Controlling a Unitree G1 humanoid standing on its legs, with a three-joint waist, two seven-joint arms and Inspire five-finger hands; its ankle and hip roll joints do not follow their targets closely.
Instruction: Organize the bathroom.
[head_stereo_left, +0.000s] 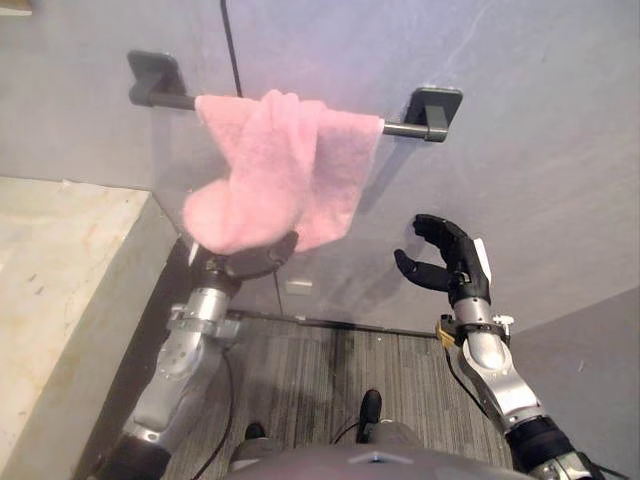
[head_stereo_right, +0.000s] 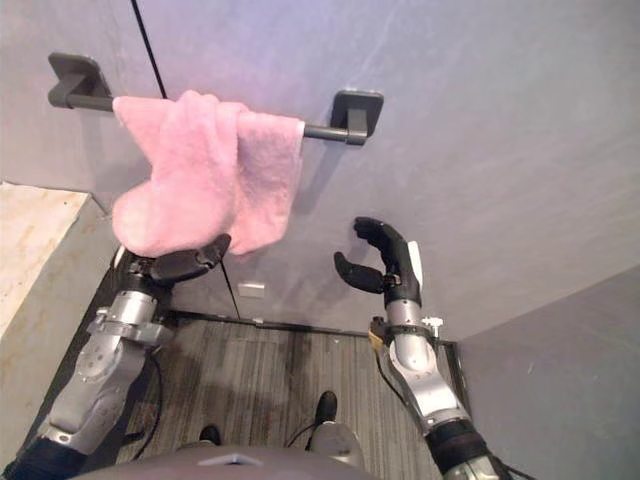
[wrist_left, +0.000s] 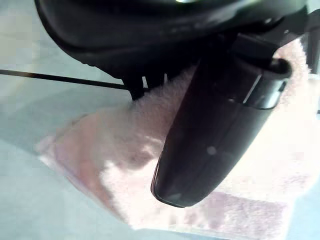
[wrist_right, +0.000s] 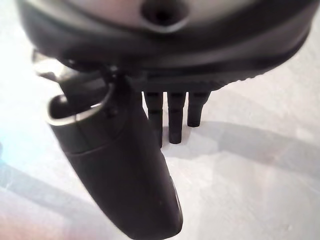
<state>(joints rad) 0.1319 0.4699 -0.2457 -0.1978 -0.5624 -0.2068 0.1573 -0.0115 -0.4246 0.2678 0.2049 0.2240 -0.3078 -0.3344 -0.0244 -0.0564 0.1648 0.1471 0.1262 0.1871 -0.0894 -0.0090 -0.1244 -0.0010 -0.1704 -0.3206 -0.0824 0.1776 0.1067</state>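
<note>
A pink towel (head_stereo_left: 290, 170) hangs bunched over a dark towel bar (head_stereo_left: 405, 129) on the grey wall, its lower left end bulging downward. My left hand (head_stereo_left: 250, 262) is right under that bulge, with the thumb (wrist_left: 215, 135) lying across the towel's front (wrist_left: 125, 150). To the right of the towel and apart from it, my right hand (head_stereo_left: 455, 262) is raised in free air near the wall, open and empty. The same right hand (wrist_right: 125, 165) faces bare wall in the right wrist view.
A beige stone ledge (head_stereo_left: 60, 280) runs along the left side, close to my left arm. The bar's two dark brackets (head_stereo_left: 435, 108) stick out from the wall. A small white plate (head_stereo_left: 297, 287) sits low on the wall above the grey striped floor (head_stereo_left: 320, 370).
</note>
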